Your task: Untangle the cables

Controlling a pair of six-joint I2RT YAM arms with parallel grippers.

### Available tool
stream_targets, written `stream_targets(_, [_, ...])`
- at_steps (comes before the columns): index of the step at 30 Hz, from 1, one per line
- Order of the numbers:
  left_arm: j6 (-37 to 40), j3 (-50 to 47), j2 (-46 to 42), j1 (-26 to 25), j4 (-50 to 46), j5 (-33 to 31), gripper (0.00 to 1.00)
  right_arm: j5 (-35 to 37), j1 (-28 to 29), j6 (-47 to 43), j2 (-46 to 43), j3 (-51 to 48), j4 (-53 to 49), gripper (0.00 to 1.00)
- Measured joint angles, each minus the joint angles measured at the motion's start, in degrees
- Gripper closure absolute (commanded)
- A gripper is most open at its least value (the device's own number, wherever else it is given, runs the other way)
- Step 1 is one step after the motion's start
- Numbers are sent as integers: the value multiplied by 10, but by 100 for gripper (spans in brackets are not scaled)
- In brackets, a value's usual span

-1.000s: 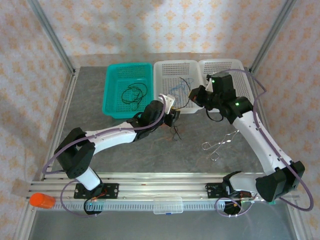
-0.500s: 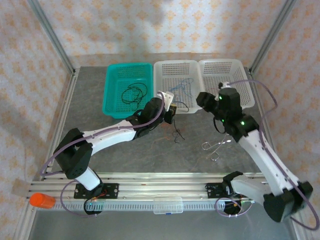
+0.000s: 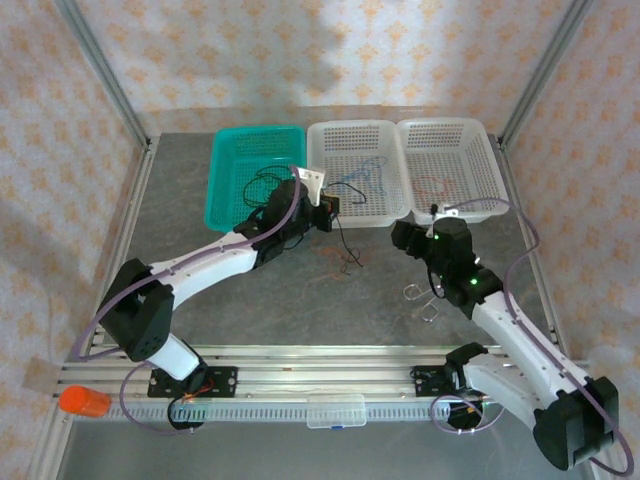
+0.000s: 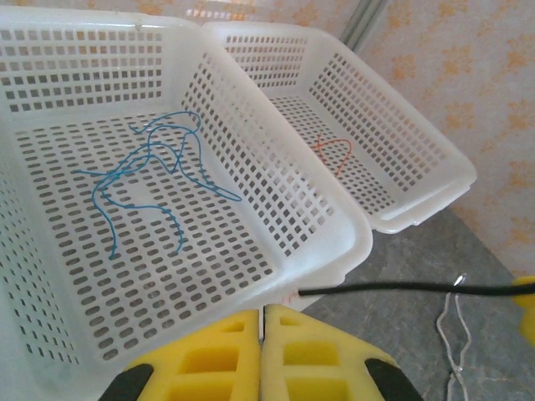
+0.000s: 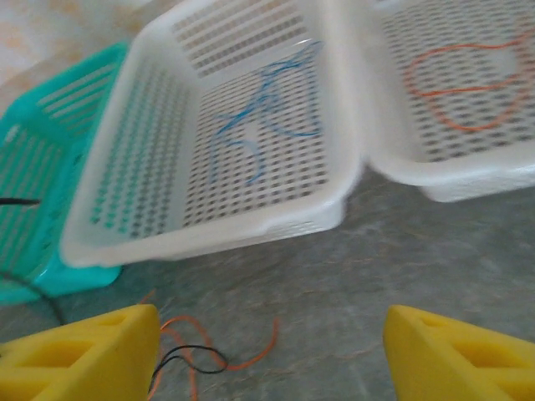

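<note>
Left gripper [image 4: 262,322], its yellow foam pads pressed shut, pinches a thin black cable [image 4: 401,288] that runs straight toward the table [image 3: 300,310]. A wiry red-orange cable [image 5: 255,357] curls there between both arms, just left of the wide-open, empty right gripper [image 5: 272,324].

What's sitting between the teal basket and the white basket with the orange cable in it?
A second white basket holding a blue cable, seen in the top view.
</note>
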Motion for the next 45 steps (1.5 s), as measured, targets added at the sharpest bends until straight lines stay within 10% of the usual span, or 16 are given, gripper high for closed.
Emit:
stream_targets(18, [-13, 0, -16, 10, 7, 48, 100, -352, 0, -71, 169, 5, 120, 38])
stream_targets(45, [-28, 41, -72, 65, 8, 71, 100, -286, 58, -56, 288, 33, 133, 69])
